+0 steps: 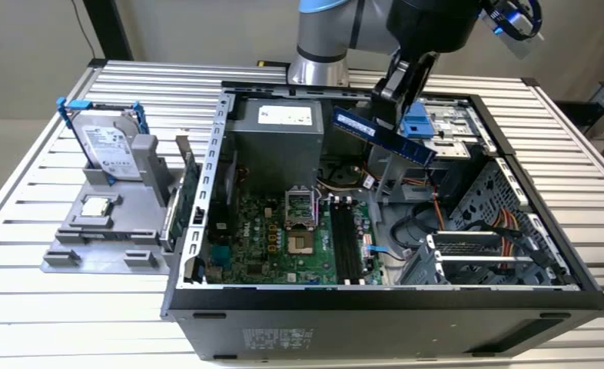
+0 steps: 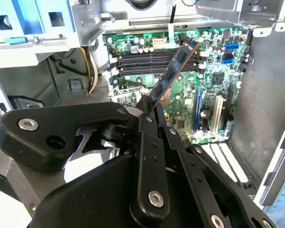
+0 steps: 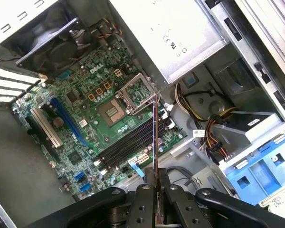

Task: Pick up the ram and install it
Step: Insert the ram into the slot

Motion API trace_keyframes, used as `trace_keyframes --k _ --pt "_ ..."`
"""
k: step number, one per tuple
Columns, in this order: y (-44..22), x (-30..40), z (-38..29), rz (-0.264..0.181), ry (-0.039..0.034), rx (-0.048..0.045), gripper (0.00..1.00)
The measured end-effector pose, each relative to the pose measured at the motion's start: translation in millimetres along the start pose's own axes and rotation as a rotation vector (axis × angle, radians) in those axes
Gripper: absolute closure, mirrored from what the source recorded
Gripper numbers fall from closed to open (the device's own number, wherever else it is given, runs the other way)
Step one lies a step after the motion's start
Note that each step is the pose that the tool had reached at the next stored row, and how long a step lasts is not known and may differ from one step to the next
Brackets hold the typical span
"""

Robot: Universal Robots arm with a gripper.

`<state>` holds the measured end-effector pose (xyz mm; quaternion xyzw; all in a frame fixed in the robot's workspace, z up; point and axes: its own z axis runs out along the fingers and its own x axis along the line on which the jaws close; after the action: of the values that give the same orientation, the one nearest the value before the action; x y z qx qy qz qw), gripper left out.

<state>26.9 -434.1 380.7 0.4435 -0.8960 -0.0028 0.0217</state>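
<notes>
Exterior view: gripped the ram in a clamped pincer at upper centre, arm reaching down from the top edge, stick tilted well above the open case; pickup done, installing in hand. Second wrist view: aimed the ram slantwise toward the long black slots at upper centre. First wrist view: held the ram edge-on at lower centre, probably needing levelling with one slot.
</notes>
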Motion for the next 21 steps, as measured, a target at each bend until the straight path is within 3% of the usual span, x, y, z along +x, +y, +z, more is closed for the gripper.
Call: trace_keyframes --k 21 --pt "0.0 0.0 0.4 0.213 -0.0052 -0.0077 1.0"
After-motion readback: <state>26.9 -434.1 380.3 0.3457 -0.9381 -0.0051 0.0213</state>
